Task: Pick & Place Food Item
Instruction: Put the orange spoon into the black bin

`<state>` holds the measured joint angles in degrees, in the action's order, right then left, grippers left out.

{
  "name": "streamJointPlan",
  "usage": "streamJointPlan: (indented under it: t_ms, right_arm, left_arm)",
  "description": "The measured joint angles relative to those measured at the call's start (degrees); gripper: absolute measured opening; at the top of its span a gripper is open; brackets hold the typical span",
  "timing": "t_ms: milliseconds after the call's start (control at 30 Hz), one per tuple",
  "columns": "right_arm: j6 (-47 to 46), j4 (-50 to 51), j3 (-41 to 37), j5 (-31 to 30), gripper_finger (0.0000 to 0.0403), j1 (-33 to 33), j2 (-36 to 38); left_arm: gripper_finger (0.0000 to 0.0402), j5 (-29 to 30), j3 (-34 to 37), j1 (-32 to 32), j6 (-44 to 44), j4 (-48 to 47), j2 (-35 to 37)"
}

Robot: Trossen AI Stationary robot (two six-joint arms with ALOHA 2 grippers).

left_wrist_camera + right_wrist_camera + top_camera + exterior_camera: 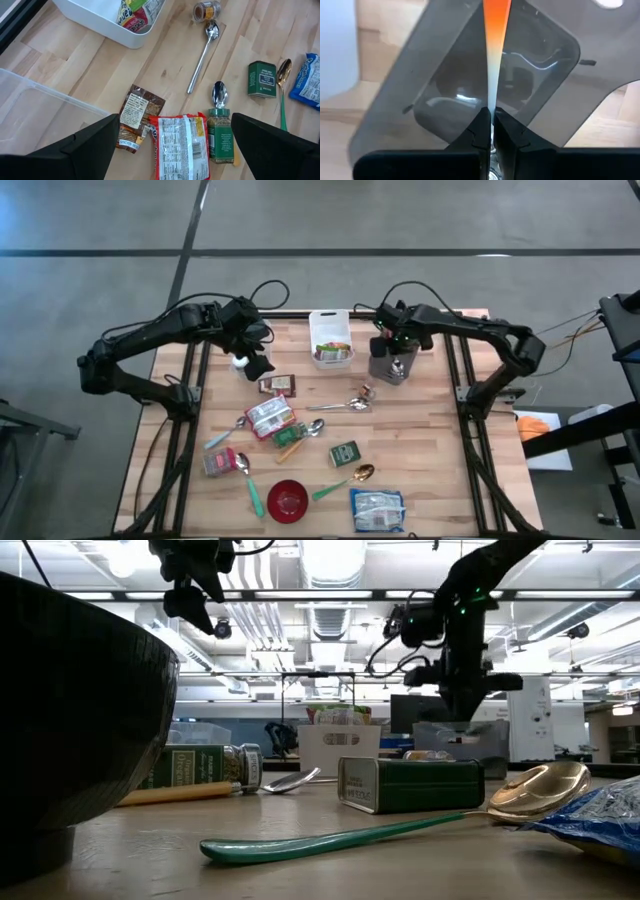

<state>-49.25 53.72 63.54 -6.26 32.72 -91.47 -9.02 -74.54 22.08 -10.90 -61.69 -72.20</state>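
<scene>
My right gripper (491, 114) points down over a grey translucent container (470, 75) at the table's far right (393, 366) and is shut on a thin orange-and-white item (496, 30), seen edge-on. In the low view this gripper (462, 690) hangs behind the green tin. My left gripper (175, 135) is open and hovers above a brown packet (132, 117) and a red-and-white noodle packet (180, 145), touching nothing; it shows at the far left in the high view (255, 365). A white bin (331, 322) with food packets stands at the far middle. My right gripper pinches the thin orange-and-white item between its two fingers at the pale part (491, 100). The fingers come from above, pointing down. The item lies across them over the grey container; whether it touches the container's inside, I cannot tell.
Scattered on the table: a green spice jar (220, 140), a green tin (262, 80), a small jar (206, 10), silver spoons (202, 55), a gold spoon (284, 70), a blue packet (310, 80), a red bowl (288, 500). A clear plastic box (40, 105) lies near my left gripper.
</scene>
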Motion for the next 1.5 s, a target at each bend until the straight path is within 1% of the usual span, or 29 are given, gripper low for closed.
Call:
streamJointPlan:
  t_ms: [367, 567, 1200, 1500]
  right_arm:
    - [1.89, -0.59, -0.89, -2.81, 0.0008, -0.1, -4.05]
    - [2.8, -2.1, -1.02, -3.02, 0.0008, -0.07, -5.56]
    - [3.87, -3.09, -1.13, -2.66, 0.0008, -0.2, -6.75]
    - [5.58, -3.05, -1.15, 0.04, 0.0013, -0.22, -6.75]
  left_arm:
    - [0.0387, 0.0, 0.0, 0.01, -0.65, 0.06, 0.0]
    - [0.0387, 0.0, 0.0, 0.01, -1.38, 0.13, 0.0]
    - [0.0387, 0.0, 0.0, -0.01, -2.65, 0.13, 0.0]
    - [0.0387, 0.0, 0.0, -0.01, -2.72, 0.12, 0.0]
